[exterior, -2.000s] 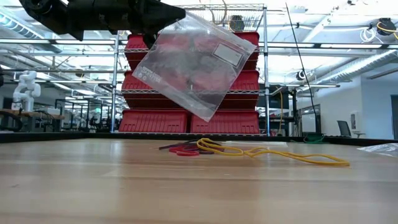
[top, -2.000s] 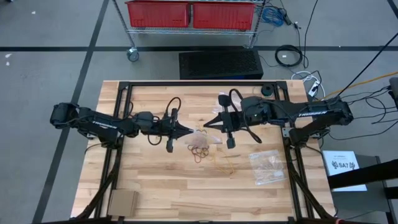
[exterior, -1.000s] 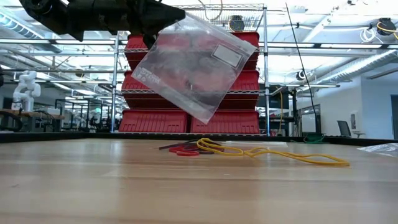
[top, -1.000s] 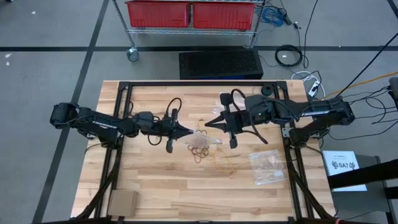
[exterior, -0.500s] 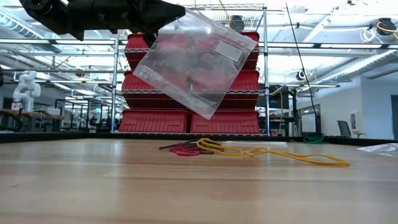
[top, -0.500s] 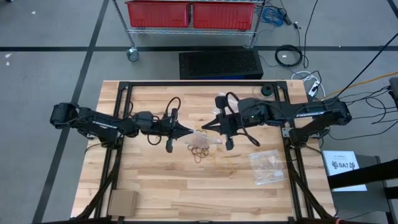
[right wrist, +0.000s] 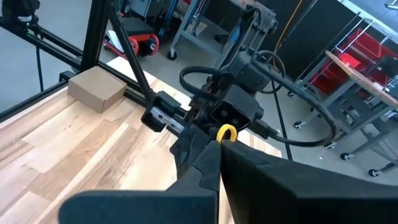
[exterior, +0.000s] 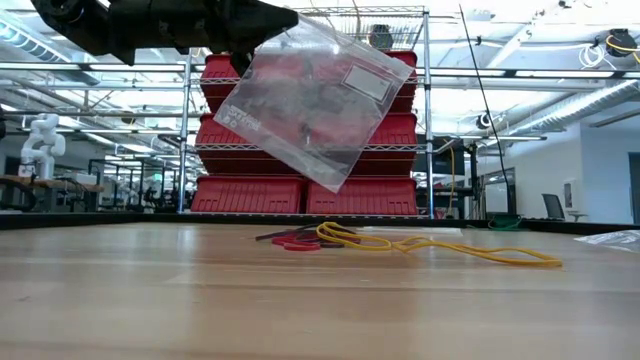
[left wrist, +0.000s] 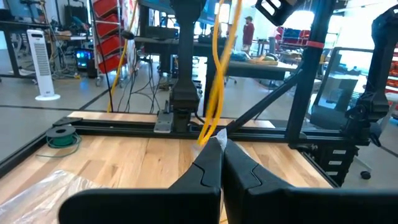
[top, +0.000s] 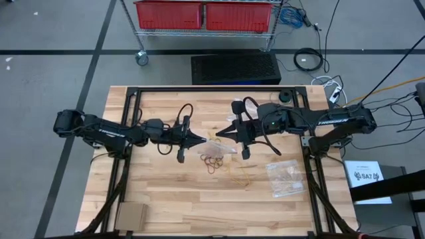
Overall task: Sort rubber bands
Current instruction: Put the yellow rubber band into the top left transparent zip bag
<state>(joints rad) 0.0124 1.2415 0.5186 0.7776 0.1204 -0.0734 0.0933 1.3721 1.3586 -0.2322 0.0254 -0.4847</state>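
Fingers pressed together both sides: left gripper pinching clear bag aloft, right gripper a yellow band.

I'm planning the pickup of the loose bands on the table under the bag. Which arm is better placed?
Probably neither yet: the left gripper is shut on the clear bag above the rubber bands, the right gripper on a yellow band. The right looks slightly nearer the yellow band on the table.

Hanging clear bag blocks mid-air — rubber bands on table below.

Two black jointed arms, looped black cables; right arm white lettering; tapered black fingers.
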